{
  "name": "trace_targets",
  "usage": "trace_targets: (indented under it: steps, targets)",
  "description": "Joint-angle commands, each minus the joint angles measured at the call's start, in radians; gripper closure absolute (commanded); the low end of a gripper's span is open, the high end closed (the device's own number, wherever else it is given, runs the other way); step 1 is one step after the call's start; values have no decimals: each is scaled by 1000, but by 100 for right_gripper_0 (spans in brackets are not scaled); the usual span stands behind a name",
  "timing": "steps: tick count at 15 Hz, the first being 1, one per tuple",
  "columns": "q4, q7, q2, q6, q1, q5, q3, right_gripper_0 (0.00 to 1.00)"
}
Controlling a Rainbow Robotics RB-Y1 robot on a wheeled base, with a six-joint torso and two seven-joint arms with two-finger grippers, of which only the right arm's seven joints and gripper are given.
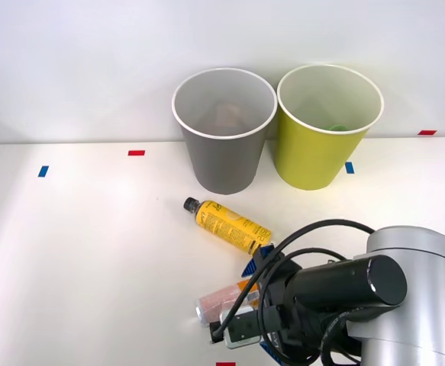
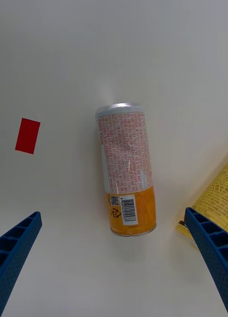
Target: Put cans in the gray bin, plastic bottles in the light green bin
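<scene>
Wrist view, can (image 2: 125, 171) barcode and recycling mark, text unreadable

I had a white table (image 1: 85, 252) under me. On it lay the can (image 2: 125, 168) and yellow bottle (image 1: 226, 225), on their sides; gray bin (image 1: 224, 130) and light green bin (image 1: 327, 126) stood upright; small tape marks (image 1: 136, 152) dotted it.

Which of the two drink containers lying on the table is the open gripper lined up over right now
The pink-white can. It lies between the right gripper's open blue fingers, while the yellow bottle lies off to one side.
</scene>
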Motion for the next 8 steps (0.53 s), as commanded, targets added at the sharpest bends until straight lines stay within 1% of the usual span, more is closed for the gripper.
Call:
trace_targets:
  steps: [1, 4, 6, 8]
  targets:
    - [49, -10, 10, 0, -31, -72, 5, 0]
    - [92, -10, 26, -1, -57, -111, 7, 0]
    - [106, -10, 35, -1, -60, -116, 16, 0]
    - [109, -10, 41, -1, -78, -96, 45, 0]
